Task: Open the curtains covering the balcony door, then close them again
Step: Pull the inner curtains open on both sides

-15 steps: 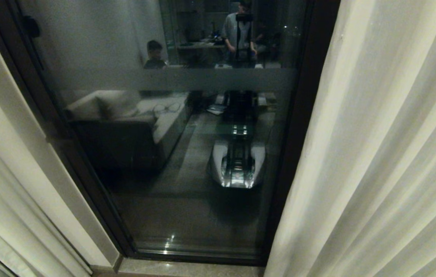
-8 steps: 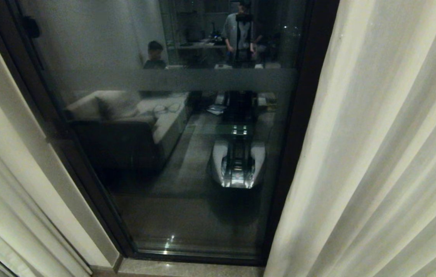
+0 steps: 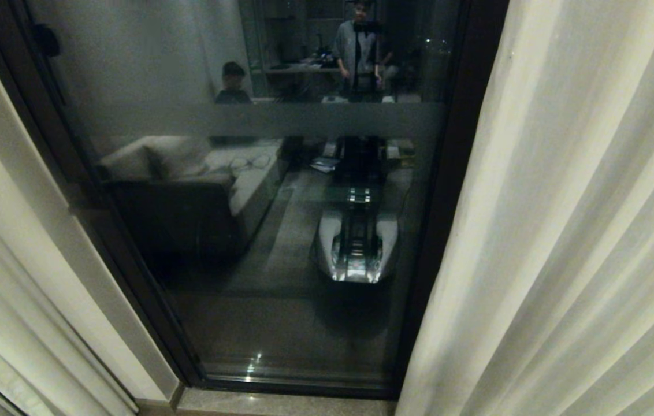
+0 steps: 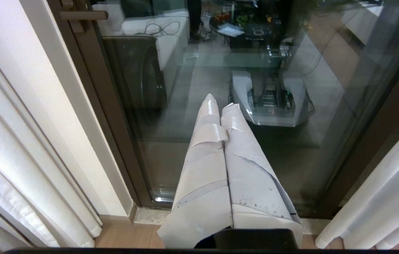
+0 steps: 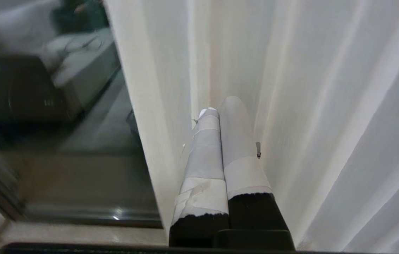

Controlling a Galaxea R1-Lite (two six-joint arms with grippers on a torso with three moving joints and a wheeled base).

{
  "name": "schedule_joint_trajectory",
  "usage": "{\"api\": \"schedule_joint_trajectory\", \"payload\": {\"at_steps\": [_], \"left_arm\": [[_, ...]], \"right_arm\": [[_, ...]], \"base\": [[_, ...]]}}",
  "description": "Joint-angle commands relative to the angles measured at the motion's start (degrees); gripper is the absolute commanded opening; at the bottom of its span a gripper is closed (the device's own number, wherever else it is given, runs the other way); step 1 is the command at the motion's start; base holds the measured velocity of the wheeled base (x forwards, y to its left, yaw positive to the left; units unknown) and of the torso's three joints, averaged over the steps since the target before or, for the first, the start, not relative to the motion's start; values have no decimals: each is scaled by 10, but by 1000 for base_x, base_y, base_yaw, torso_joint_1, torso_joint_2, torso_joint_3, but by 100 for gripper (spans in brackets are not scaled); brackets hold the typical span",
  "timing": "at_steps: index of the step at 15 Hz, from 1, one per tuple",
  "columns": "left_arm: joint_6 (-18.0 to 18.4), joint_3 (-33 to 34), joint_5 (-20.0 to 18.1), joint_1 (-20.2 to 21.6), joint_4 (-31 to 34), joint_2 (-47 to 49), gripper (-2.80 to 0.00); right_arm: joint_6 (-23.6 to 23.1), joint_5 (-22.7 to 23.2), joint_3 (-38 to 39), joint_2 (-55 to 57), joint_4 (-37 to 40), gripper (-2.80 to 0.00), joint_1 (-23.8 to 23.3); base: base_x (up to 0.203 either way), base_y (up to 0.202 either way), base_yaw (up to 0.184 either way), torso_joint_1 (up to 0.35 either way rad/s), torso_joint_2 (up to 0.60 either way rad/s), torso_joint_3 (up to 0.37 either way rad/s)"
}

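From the head I see the curtains (image 3: 564, 231) parted, the door (image 3: 257, 202) bare between them. Left wrist: left tool (image 4: 219, 102) pressed together, before the glass. Right wrist: right tool (image 5: 220, 106) together, seemingly against fabric.

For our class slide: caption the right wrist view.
Shut right claw points at the cream curtain beside the balcony door.

Dim head view; room reflections glare on the balcony door (image 3: 257, 190).
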Motion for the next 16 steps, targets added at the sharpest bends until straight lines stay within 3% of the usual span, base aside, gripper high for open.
{"api": "schedule_joint_trajectory", "payload": {"at_steps": [1, 6, 16], "left_arm": [[0, 0, 0, 0, 0, 0, -280], [0, 0, 0, 0, 0, 0, -280], [0, 0, 0, 0, 0, 0, -280]], "right_arm": [[-12, 9, -1, 0, 0, -280, 1], [-13, 54, -103, 29, 32, -280, 1], [-14, 216, -300, 291, 12, -280, 7]], "base": [[0, 0, 0, 0, 0, 0], [0, 0, 0, 0, 0, 0], [0, 0, 0, 0, 0, 0]]}}
